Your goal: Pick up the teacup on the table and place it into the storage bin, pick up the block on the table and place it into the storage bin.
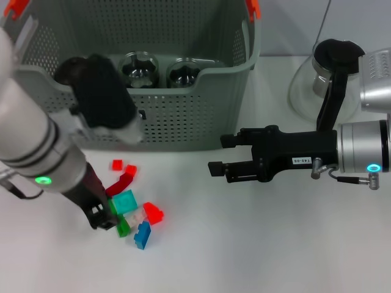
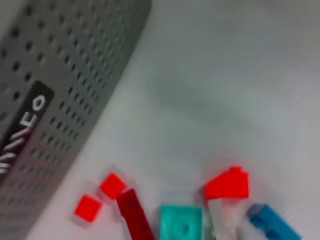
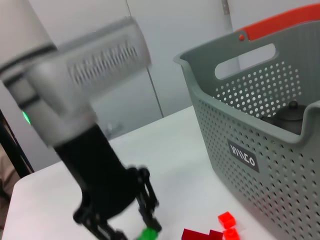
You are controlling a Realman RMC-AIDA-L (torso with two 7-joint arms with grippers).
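Left claw [image 1: 109, 218] down in the block pile on the white bench [image 1: 256, 244], pinching a small green plastic block [image 1: 123, 228] near the grey-green perforated storage bin [image 1: 183, 116]. Risk: crowded neighbours snag, block twists out. Right claw [image 1: 221, 160] spread, idle.

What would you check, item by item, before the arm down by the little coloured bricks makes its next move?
1. Left gripper down at the brick pile: ok, it sits at the pile's edge.
2. A brick between its fingers: cannot tell; a green block shows at the fingertips, but the grasp itself is unclear.
3. Neighbouring bricks free of the fingers: not ok, the teal block and dark red piece lie right against them.
4. Storage bin within easy reach: ok, it stands just behind the pile.
5. Right gripper out of the way: ok, it hovers open, off to the side.
6. Teacups already in the bin: ok, two glass cups sit inside.
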